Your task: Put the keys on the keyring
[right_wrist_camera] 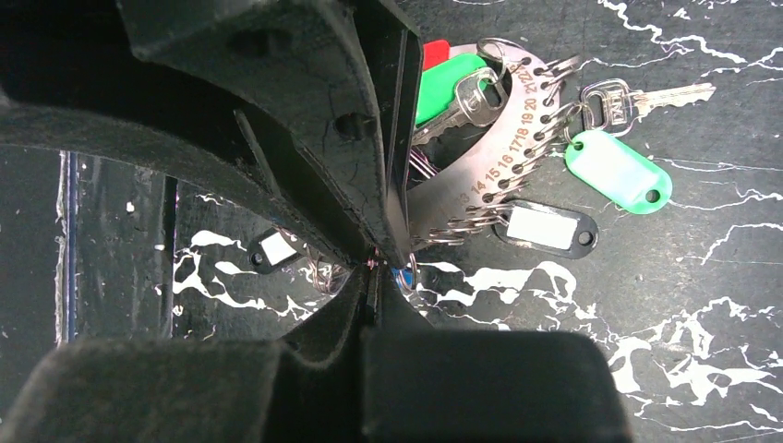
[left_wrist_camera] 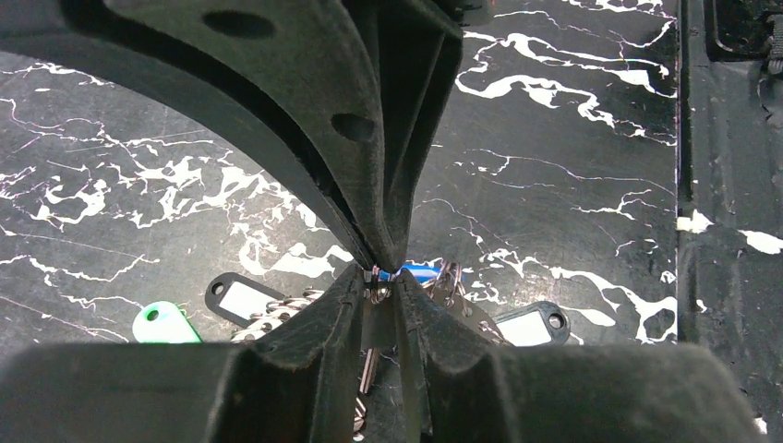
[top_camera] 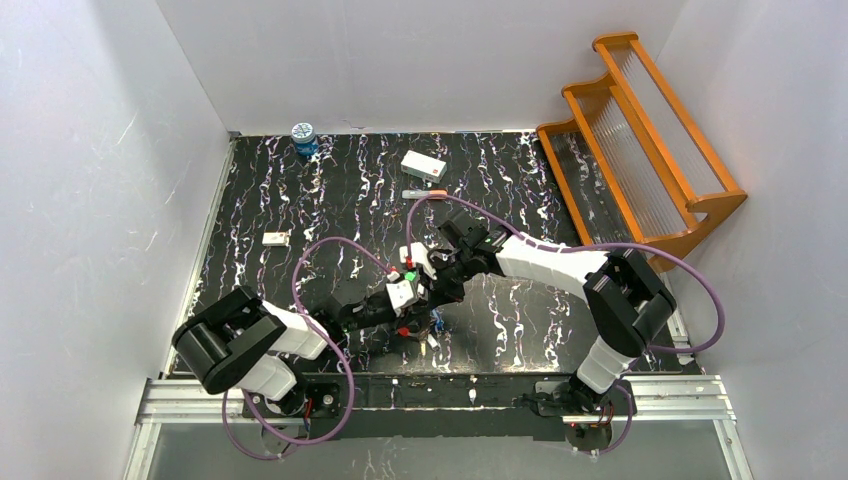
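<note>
Top view: the left gripper [top_camera: 415,308] and right gripper [top_camera: 432,295] meet just near of the table's [top_camera: 560,330] centre. The marker [top_camera: 425,193] and white box [top_camera: 423,163] lie close together, far side.

Left wrist: jaws pinched nearly closed, apparently on a silver key [left_wrist_camera: 369,362]; keep that pinch firm.

Right wrist: jaws fully closed, hold unclear. The keyring [right_wrist_camera: 489,138] lies just right; its green tag [right_wrist_camera: 617,171] and black tag [right_wrist_camera: 545,226] could snag.
</note>
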`<action>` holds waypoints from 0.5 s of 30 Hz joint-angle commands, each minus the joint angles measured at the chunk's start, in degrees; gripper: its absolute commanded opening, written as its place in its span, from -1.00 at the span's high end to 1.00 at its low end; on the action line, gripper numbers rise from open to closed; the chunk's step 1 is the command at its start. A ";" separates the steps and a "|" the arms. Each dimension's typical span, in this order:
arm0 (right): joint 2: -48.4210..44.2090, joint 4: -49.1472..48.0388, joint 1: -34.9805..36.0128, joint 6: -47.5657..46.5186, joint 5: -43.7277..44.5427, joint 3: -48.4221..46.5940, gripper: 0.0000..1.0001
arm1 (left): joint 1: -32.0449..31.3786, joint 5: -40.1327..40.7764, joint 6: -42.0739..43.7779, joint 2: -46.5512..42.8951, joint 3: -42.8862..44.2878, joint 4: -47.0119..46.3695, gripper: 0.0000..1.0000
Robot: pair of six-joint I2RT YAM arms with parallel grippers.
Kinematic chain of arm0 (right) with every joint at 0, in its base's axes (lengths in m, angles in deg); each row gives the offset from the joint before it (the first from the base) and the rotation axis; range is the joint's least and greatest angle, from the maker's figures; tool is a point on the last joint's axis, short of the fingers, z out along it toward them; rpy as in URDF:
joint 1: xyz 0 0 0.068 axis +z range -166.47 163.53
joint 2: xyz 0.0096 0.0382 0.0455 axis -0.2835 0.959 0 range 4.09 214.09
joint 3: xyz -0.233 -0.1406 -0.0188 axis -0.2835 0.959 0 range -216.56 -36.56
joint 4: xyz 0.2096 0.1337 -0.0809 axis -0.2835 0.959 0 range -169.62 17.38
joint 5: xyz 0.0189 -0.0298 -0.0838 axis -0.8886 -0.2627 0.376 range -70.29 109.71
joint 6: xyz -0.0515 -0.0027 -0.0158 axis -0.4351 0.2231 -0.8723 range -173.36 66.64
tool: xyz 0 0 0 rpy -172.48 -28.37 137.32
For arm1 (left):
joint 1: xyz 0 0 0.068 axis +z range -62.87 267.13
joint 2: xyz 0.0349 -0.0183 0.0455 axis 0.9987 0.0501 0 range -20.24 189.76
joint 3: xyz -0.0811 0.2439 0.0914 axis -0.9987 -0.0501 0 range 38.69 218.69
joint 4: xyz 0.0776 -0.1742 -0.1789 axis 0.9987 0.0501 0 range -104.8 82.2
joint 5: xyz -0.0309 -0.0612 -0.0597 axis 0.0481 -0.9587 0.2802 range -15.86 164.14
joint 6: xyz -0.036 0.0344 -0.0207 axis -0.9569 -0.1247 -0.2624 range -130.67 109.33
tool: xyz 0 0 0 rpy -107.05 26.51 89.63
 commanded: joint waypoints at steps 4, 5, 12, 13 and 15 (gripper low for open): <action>-2.01 0.79 0.33 -1.12 -2.48 -3.54 0.97 | -0.10 1.90 1.30 -2.14 2.10 3.57 0.91; -2.01 0.59 0.33 -1.14 -2.53 -3.46 0.97 | -0.10 2.14 0.93 -2.33 2.19 3.61 1.00; -4.09 -6.67 -1.23 3.32 -3.06 -0.66 0.41 | -0.10 5.21 -3.26 -4.98 0.82 2.08 1.00; -4.86 -9.33 -2.40 4.77 -4.17 0.59 0.31 | -0.10 5.57 -3.87 -5.65 0.20 1.20 1.00; -6.87 -15.11 -6.10 8.17 -7.61 4.03 0.19 | -0.10 6.98 -5.21 -6.82 -1.45 -1.45 1.00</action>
